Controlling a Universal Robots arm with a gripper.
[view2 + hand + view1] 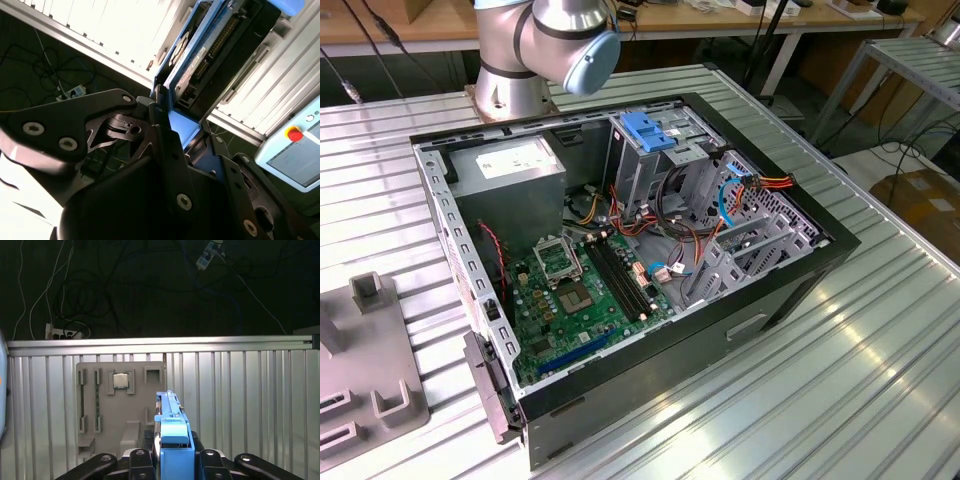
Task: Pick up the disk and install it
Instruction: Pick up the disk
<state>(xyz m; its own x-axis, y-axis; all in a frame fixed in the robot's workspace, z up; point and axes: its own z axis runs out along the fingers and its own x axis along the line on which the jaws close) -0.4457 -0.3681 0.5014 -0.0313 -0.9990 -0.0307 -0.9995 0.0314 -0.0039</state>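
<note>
The pincer (174, 456) is clamped on the disk (172, 427), squeezing its blue frame from both sides so it stands on its thin edge, up over the bench (250, 390). The open computer (620, 250) lies in the middle of the exterior view, lid off so the disk can go in.

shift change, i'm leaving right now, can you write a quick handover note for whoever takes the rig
Hand: shut on the disk, gripping its blue carrier, as both wrist views show.
Disk: held clear above the slatted table, near the grey parts tray.
Done: disk picked up.
Left: installing it. The open computer case sits on the table, and the disk is not yet in it.
</note>
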